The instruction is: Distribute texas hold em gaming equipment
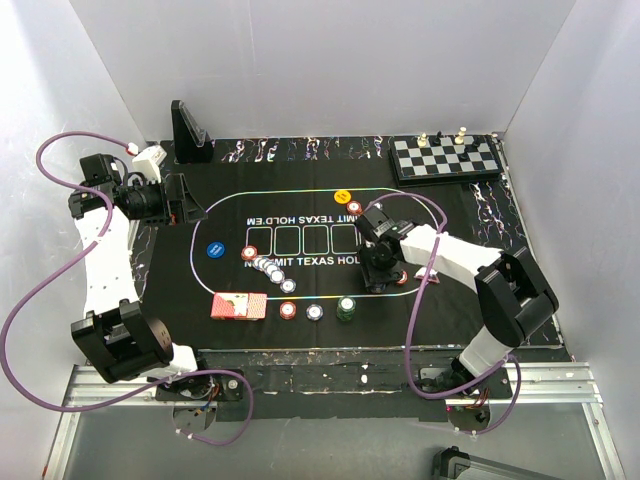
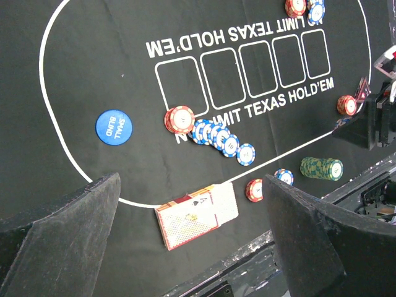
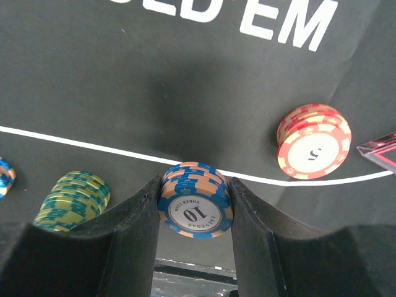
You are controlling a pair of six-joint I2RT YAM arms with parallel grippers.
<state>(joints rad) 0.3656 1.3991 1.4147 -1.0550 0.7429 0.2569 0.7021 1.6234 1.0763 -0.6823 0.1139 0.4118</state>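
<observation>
The black felt mat (image 2: 93, 68) is showing "LIMIT TEXAS HOLD'EM" twice, upper centre. The round blue disc (image 2: 114, 127), at left, is reading "SMALL BLIND". The blue-edged chip stack (image 3: 195, 207), bottom centre, is showing "10" and "POKER CLUB". The red-edged chip stack (image 3: 314, 148), at right, is showing "5".

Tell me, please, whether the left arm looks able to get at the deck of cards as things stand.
Probably yes: the left gripper is open and empty, the deck of cards lies uncovered, and the nearest red chips sit clear of it.

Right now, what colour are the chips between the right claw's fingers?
Blue round poker chips, orange-striped edges; right wrist view best.
</observation>
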